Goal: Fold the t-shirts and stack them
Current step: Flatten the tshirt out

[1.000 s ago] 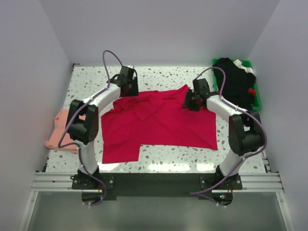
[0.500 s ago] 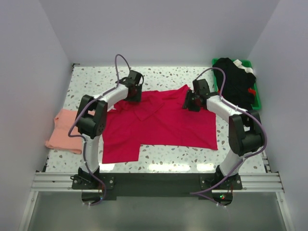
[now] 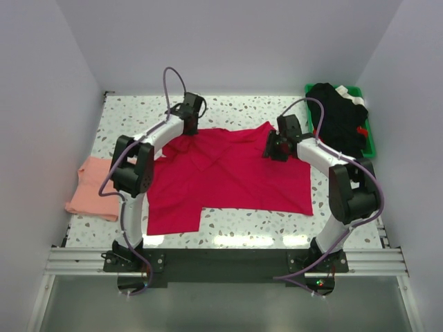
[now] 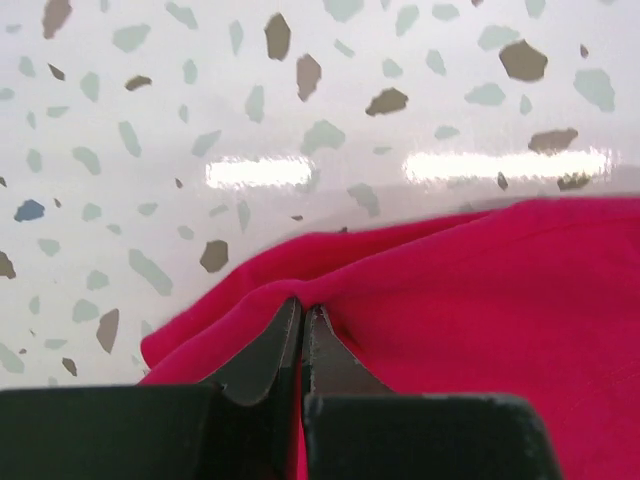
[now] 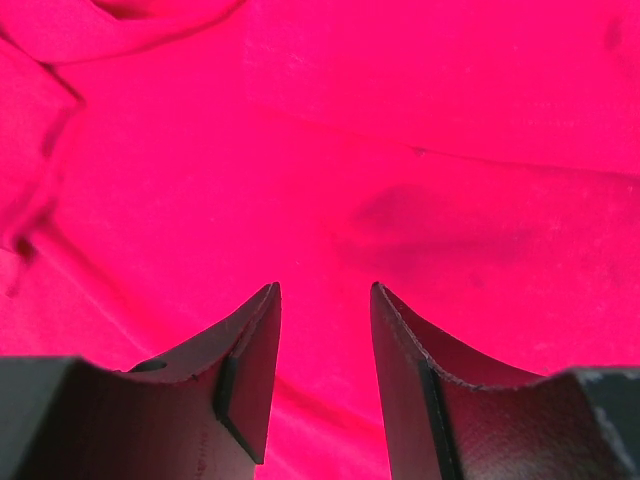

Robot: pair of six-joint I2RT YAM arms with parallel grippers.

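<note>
A crimson-red t-shirt [image 3: 228, 176] lies spread over the middle of the speckled table [image 3: 242, 111]. Its far left edge is pinched between the jaws of my left gripper [image 3: 188, 128]. In the left wrist view the left gripper [image 4: 302, 306] is shut on a small ridge of the red cloth [image 4: 480, 290] right at the hem, with bare table [image 4: 300, 100] beyond. My right gripper [image 3: 272, 149] hovers at the shirt's far right part. In its wrist view the right gripper [image 5: 325, 290] stands open with only red cloth [image 5: 400, 120] below. A salmon-pink t-shirt [image 3: 90, 187] lies folded at the table's left edge.
A green bin [image 3: 374, 142] at the far right corner holds dark clothes [image 3: 339, 121]. White walls close in the table on the left, right and back. A metal rail with both arm bases runs along the near edge.
My left gripper has shut on the hem of the red t-shirt. The right arm has stayed where it was, jaws open.
</note>
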